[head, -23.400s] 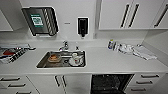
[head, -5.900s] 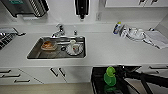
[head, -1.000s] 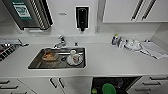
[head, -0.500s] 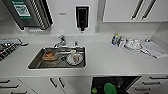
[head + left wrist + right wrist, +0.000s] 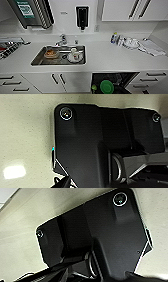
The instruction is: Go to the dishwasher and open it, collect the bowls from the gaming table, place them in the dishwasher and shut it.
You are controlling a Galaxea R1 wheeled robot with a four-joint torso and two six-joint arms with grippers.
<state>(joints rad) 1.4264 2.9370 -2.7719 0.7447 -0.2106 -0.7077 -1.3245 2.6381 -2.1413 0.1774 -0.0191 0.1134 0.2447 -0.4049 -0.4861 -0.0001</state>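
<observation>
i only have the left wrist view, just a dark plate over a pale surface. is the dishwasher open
observer: Yes. In the head view the dishwasher under the counter stands open, with its dark interior showing.
operator: anything green there
observer: A larger green bowl shows against that dark opening.
operator: and the small one
observer: The smaller green bowl is right beside the larger one, on the side nearer the sink.
</observation>
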